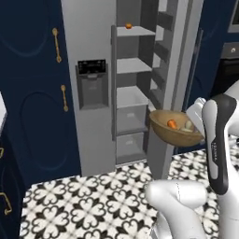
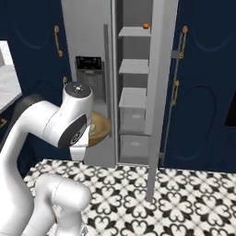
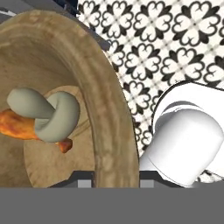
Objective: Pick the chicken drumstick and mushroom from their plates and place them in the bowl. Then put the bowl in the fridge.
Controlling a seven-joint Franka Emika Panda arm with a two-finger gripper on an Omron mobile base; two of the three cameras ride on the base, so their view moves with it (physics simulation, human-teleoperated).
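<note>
Before the open fridge (image 1: 135, 98), we are carrying the bowl (image 1: 175, 128), fingers clamped on its rim at 3 o'clock; tilting risks spilling the drumstick (image 1: 172, 124) and mushroom (image 1: 188, 125).

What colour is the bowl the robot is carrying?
Brown, like light wood. The bowl shows best in the hand view, with its thick grainy rim up close.

light: even, soft | shadows: faint | glare: none | focus: slightly soft, rendered
</note>
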